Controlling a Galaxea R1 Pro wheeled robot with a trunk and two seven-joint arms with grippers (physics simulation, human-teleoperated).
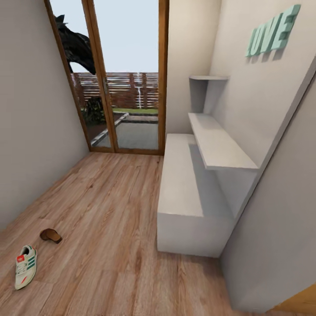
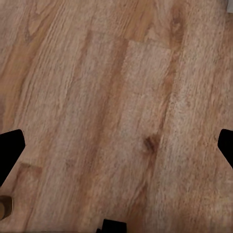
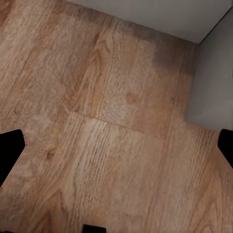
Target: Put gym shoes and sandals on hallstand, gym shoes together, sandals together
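Corridor floor (image 1: 114, 206) wood-grain, matt; hallstand (image 1: 184, 193) smooth matt grey-white; sandal (image 1: 51, 235) seemingly brown leather.

The corridor floor (image 1: 109, 219), light brown wood-grain planking, is stretching from the glass door at the upper middle of the head view down to the lower edge. One gym shoe (image 1: 25, 266) is lying on it at the lower left, and one sandal (image 1: 51, 235) is lying just above it, apart. A pale grey bench (image 1: 184, 193) is standing on the planks at centre right.
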